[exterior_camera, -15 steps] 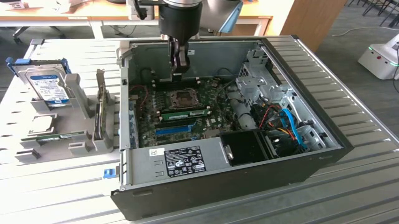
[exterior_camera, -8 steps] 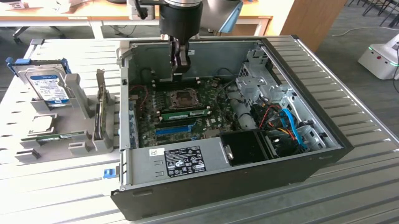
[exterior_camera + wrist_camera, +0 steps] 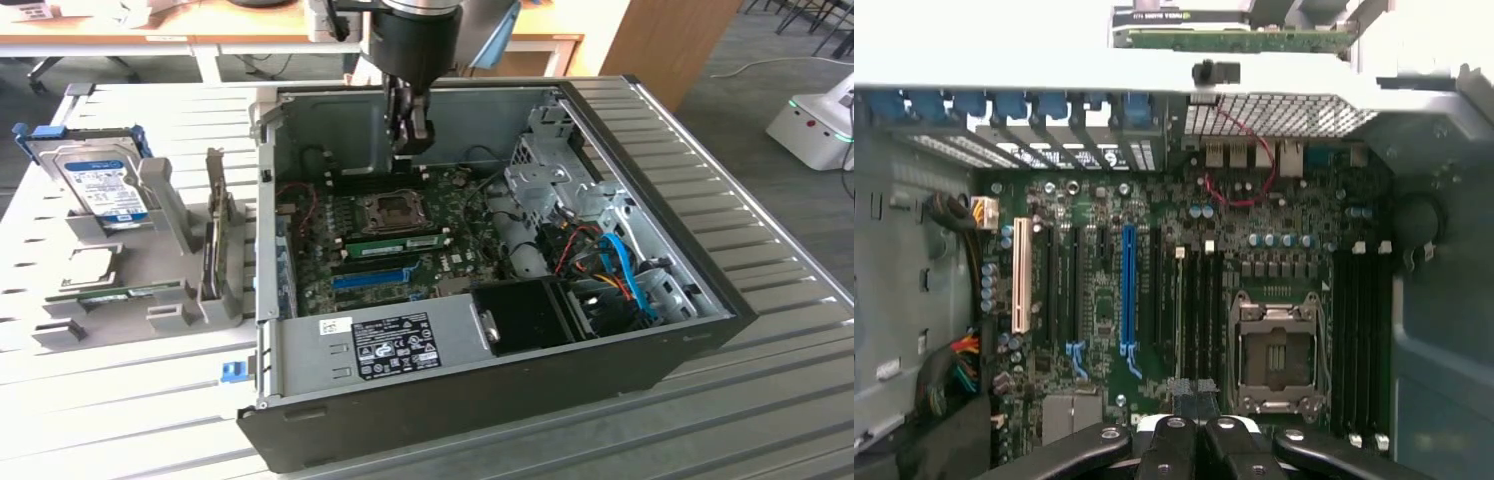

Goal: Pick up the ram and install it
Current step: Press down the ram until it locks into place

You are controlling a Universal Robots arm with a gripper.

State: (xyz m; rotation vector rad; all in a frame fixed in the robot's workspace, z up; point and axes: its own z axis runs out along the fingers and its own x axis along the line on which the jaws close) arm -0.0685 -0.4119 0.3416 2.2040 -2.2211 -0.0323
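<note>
My gripper (image 3: 408,148) hangs inside the open computer case (image 3: 694,330), above the back part of the green motherboard (image 3: 447,265). Its fingers (image 3: 1169,440) are shut, and I see nothing between them. One ram (image 3: 396,242), a long green stick with a white label, stands on edge in a motherboard slot just in front of the CPU socket (image 3: 396,208), below the gripper and nearer the camera. A second, similar green stick (image 3: 127,293) lies in the grey holder outside the case on the exterior view's left. In the wrist view the gripper (image 3: 1192,402) sits over the black slots (image 3: 1199,300) beside the socket (image 3: 1274,350).
A blue slot (image 3: 367,277) (image 3: 1128,290) runs alongside the ram slots. A dark upright card (image 3: 220,240) and a hard drive (image 3: 107,190) stand in grey holders on the exterior view's left. A drive cage (image 3: 547,170), a black fan shroud (image 3: 534,315) and cables (image 3: 614,260) crowd the case's right side.
</note>
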